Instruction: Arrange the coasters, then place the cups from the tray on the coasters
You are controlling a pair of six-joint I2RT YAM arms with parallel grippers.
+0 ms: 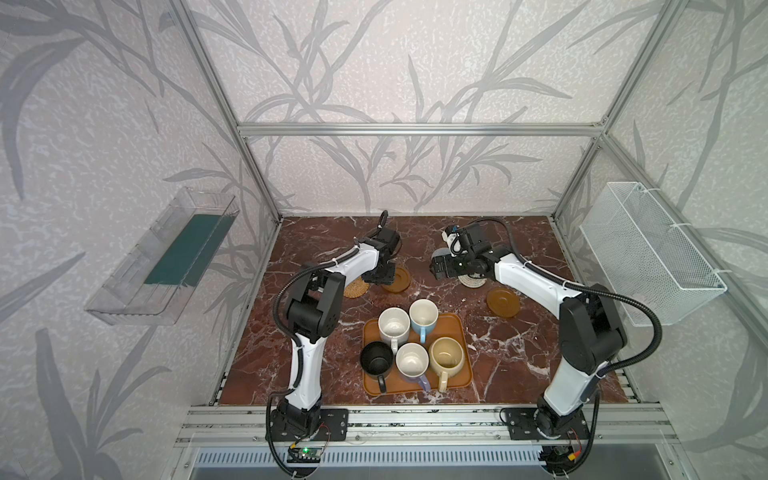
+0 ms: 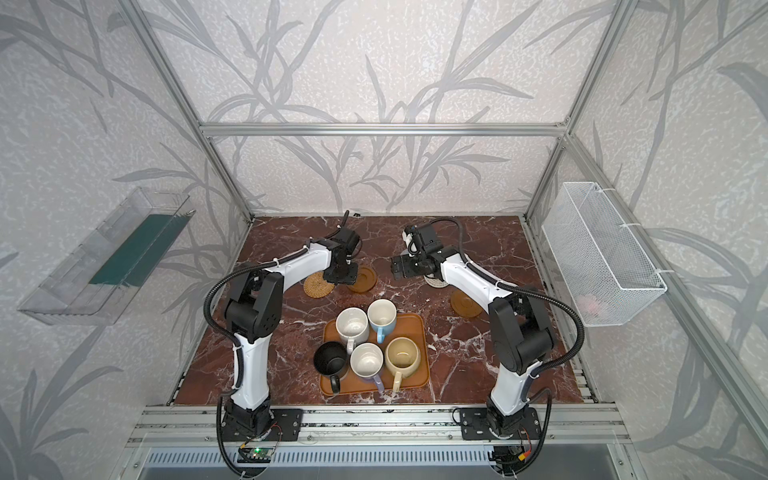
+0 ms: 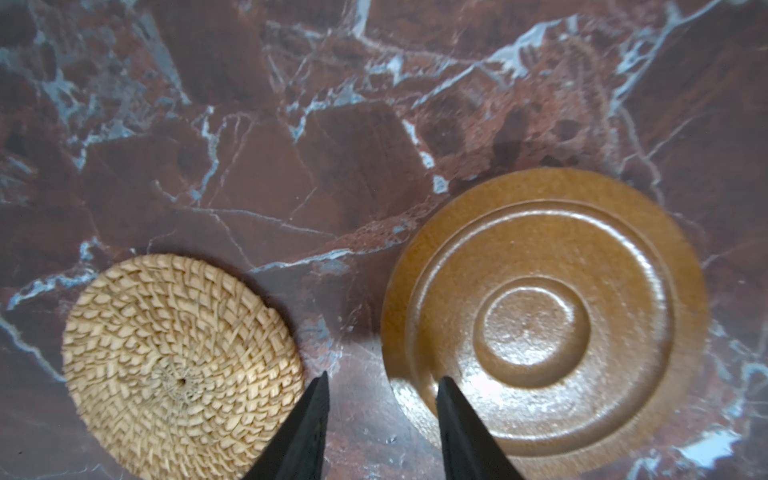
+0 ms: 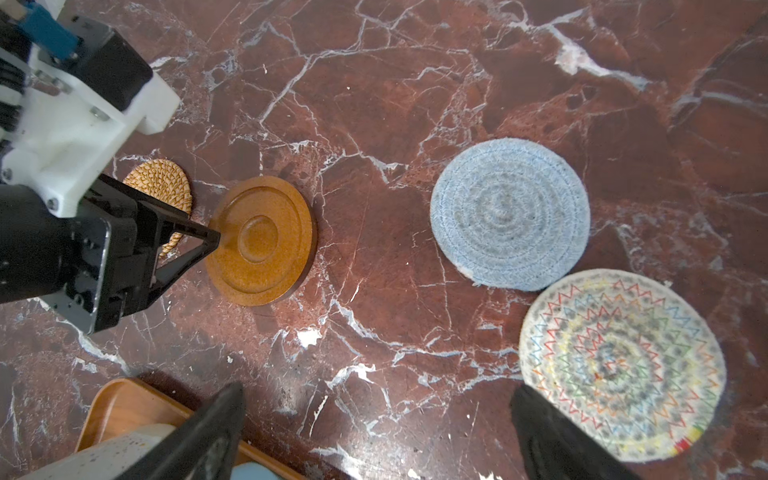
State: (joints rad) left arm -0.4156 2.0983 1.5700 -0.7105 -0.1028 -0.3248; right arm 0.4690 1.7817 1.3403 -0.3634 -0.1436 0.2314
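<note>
Five cups stand on the orange-brown tray (image 1: 462,332): white (image 1: 394,323), light blue (image 1: 423,312), black (image 1: 376,358), lavender (image 1: 412,360) and cream-yellow (image 1: 446,353). My left gripper (image 3: 382,384) is open low over the marble, one finger beside the tan rattan coaster (image 3: 178,365), the other over the rim of a brown saucer coaster (image 3: 544,320); it holds nothing. My right gripper (image 4: 376,395) hangs wide open and empty above bare marble, near the grey-blue coaster (image 4: 510,220) and the cream woven coaster (image 4: 621,365). A second brown saucer coaster (image 1: 503,302) lies right of the tray.
A clear plastic bin (image 1: 162,257) hangs on the left wall and a white wire basket (image 1: 652,253) on the right wall. The aluminium frame posts (image 1: 257,174) border the red marble table (image 1: 519,361). Both arms reach toward the back half of the table.
</note>
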